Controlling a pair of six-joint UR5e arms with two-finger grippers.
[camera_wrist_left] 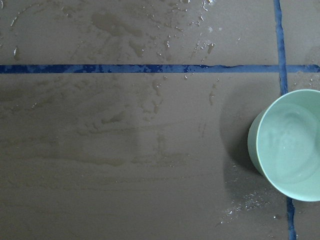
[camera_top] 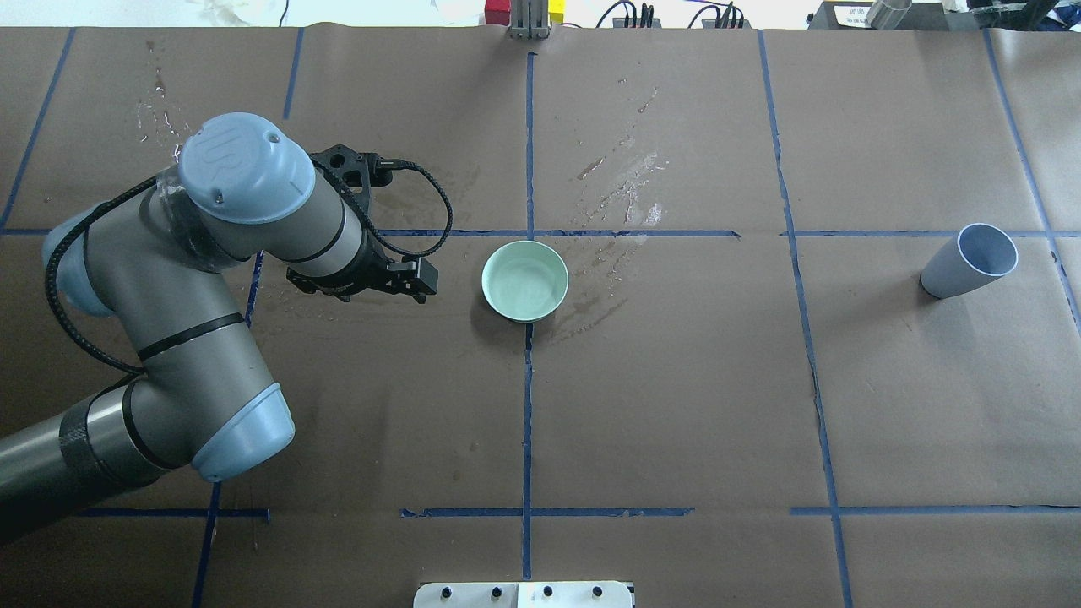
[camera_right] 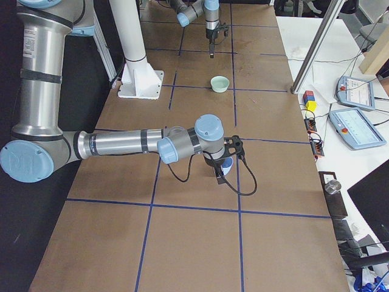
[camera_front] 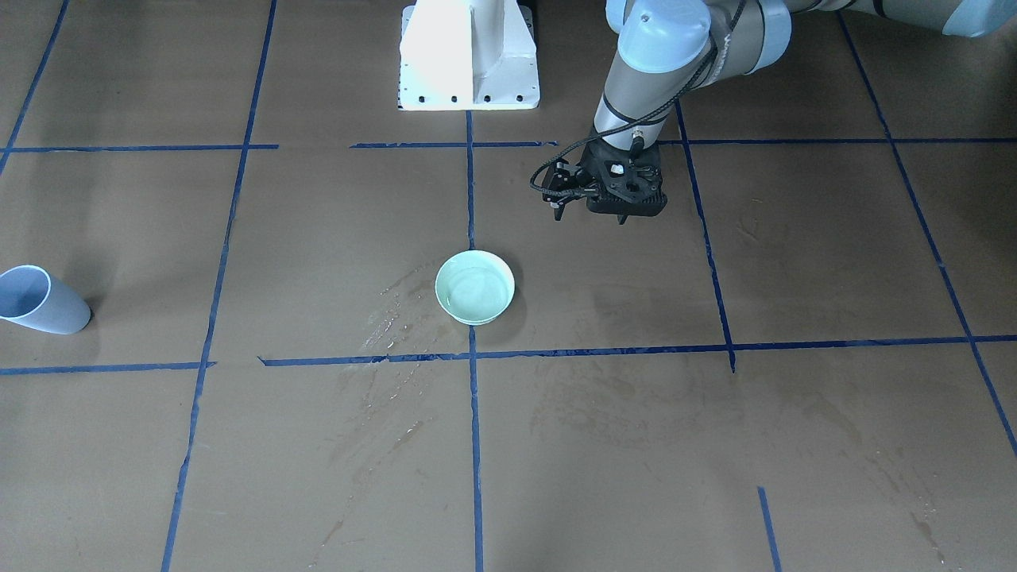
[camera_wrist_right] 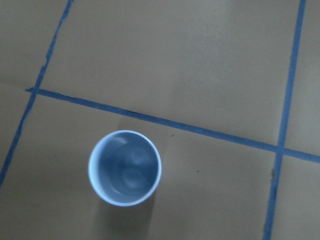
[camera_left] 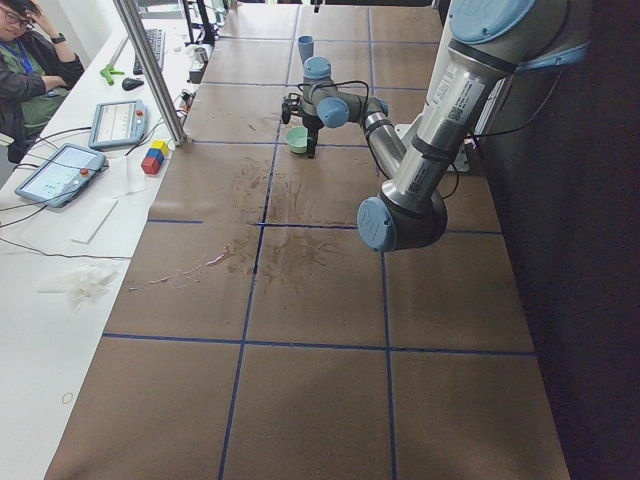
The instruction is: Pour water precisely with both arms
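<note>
The left gripper [camera_front: 618,210] is hanging, pointing down, over the brown surface [camera_front: 794,254], a little to the robot's left of a pale green bowl [camera_front: 477,316] and apart from it. Its fingers are spread wide. The water [camera_front: 475,290] is lying in that bowl as a shallow, clear, glossy pool, and the bowl is sitting on a blue tape line [camera_front: 470,199] near the middle of the surface. Just beside the bowl, toward the robot's right, wet streaks [camera_front: 393,318] are glistening on the paper. Well apart on that same side, a light blue cup [camera_front: 44,302] is standing upright. The right gripper [camera_right: 220,175] is hovering above the cup, its camera looking down into the open mouth. It is showing only in a side view, with its fingers spread wide.
</note>
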